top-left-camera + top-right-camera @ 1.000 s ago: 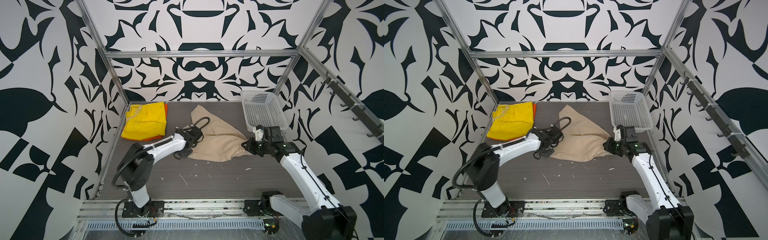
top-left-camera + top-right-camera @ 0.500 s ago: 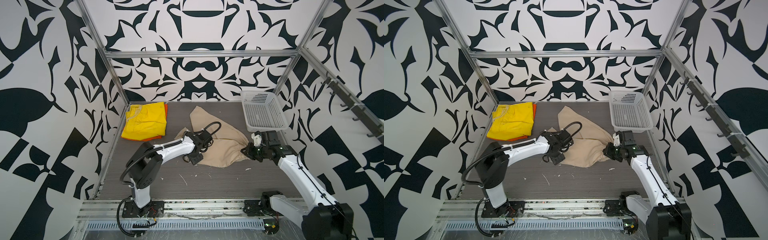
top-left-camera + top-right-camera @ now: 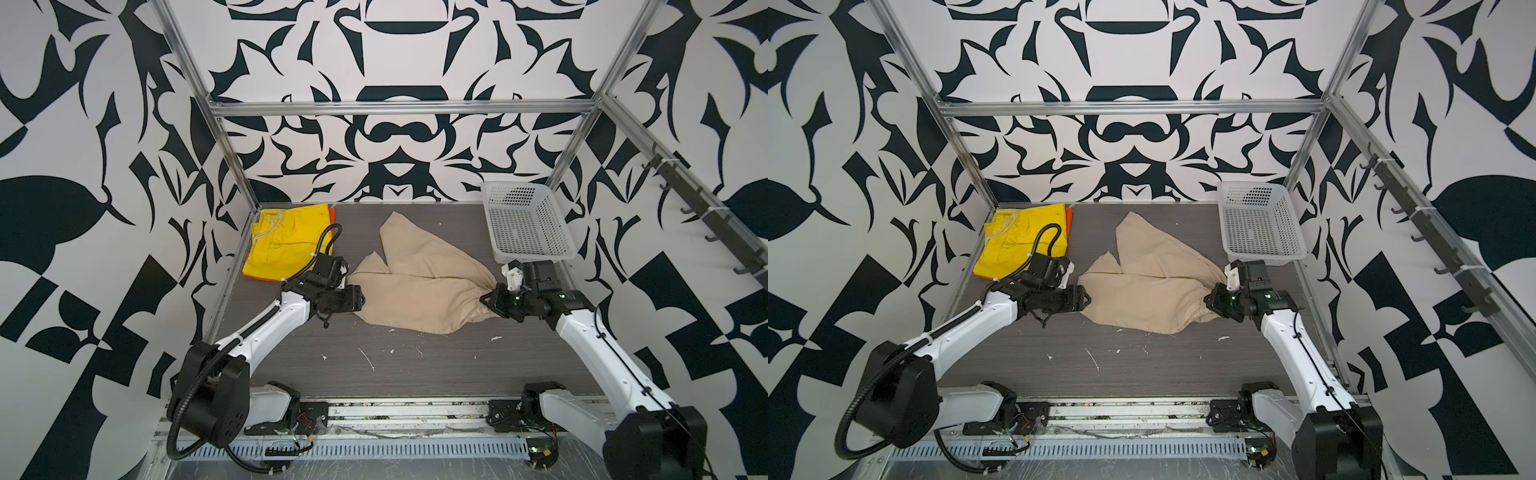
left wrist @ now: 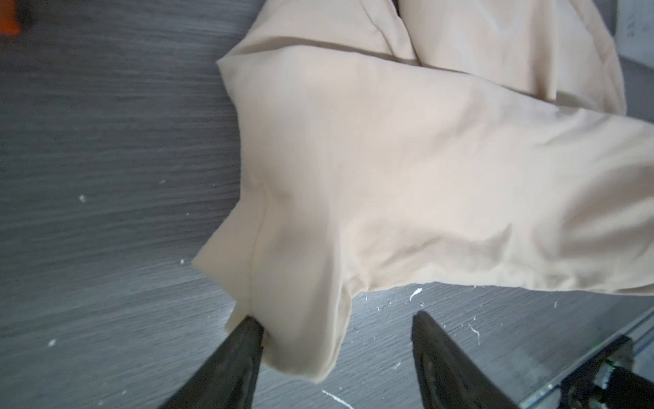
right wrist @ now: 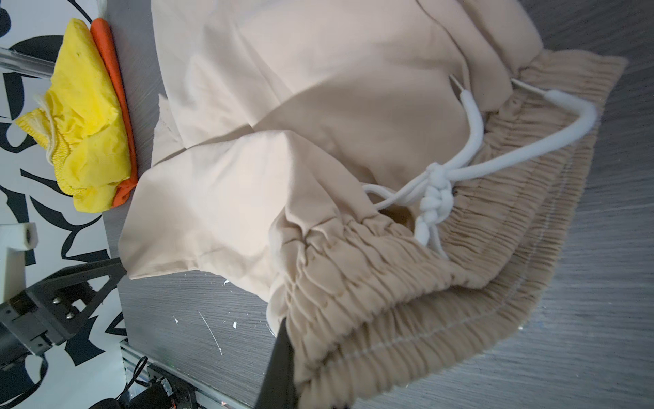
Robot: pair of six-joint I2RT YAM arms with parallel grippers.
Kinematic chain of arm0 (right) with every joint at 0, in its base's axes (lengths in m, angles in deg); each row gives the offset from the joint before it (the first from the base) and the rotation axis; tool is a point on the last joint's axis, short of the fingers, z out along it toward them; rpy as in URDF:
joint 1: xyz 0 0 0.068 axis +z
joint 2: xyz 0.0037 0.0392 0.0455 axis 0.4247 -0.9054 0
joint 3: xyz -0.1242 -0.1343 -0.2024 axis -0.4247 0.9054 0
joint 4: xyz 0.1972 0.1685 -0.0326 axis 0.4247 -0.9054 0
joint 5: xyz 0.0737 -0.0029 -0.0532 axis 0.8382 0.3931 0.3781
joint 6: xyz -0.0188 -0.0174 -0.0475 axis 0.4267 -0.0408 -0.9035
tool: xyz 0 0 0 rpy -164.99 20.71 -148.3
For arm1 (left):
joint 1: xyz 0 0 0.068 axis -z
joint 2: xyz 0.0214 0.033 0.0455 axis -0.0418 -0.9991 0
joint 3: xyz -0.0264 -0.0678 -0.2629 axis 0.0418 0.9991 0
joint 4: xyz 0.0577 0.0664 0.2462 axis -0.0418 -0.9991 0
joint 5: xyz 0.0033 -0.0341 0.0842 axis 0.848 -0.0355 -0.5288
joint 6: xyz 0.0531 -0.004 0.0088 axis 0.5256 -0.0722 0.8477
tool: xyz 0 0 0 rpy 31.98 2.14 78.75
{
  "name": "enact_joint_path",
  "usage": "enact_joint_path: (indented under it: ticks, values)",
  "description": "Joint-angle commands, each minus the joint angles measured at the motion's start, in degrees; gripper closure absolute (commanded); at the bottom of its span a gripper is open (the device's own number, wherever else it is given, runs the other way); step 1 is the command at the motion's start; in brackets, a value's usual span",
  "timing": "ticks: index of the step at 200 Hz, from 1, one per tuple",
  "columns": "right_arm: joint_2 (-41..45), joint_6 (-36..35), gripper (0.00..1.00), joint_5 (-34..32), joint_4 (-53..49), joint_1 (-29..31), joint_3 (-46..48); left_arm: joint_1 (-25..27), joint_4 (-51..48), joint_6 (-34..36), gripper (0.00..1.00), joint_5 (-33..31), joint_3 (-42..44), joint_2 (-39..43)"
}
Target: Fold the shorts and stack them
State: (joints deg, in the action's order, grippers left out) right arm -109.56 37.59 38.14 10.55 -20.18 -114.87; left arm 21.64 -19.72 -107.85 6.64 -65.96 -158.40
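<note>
The beige shorts (image 3: 419, 286) (image 3: 1150, 291) lie spread mid-table, legs toward the back and left, waistband to the right. My right gripper (image 3: 486, 301) (image 3: 1207, 302) is shut on the gathered waistband (image 5: 389, 318); only one of its fingers (image 5: 279, 361) shows, beside the white drawstring (image 5: 470, 141). My left gripper (image 3: 361, 301) (image 4: 332, 322) is open at the left leg hem. A corner of beige cloth (image 4: 300, 336) hangs between its jaws and touches one finger. The folded yellow shorts (image 3: 286, 245) (image 5: 85, 141) sit on the orange shorts (image 3: 1069, 220) (image 5: 113, 70) at the back left.
A white perforated basket (image 3: 515, 195) (image 3: 1252, 193) stands at the back right, just behind the right wrist. Patterned walls and metal frame rails enclose the grey table (image 3: 415, 365). White flecks lie on its front half.
The left gripper has opened, let go of the beige leg, and turned, staying by the leg. The beige shorts now lie flatter and wider. The right gripper kept its hold and barely moved.
</note>
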Motion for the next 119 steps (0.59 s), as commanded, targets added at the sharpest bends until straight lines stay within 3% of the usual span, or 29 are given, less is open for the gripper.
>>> enact_joint_path:
  ticks: [1,28,78,119]
  values:
    - [-0.51,0.09,1.00,0.90,1.80,-0.12,-2.12,-1.14,2.59,-7.72,0.30,2.70,2.52,3.36]
    - [-1.23,-0.39,1.00,-1.40,0.06,-0.68,-3.64,-2.29,0.80,-13.36,0.29,0.68,4.92,5.35]
    - [-2.14,-0.60,1.00,-10.66,-8.03,-4.22,-6.13,-4.62,4.45,-32.60,0.28,1.19,13.30,12.27]
    - [-1.75,0.19,1.00,-8.34,-6.60,-4.60,-3.87,-4.53,14.24,-52.12,0.33,3.28,22.68,17.68]
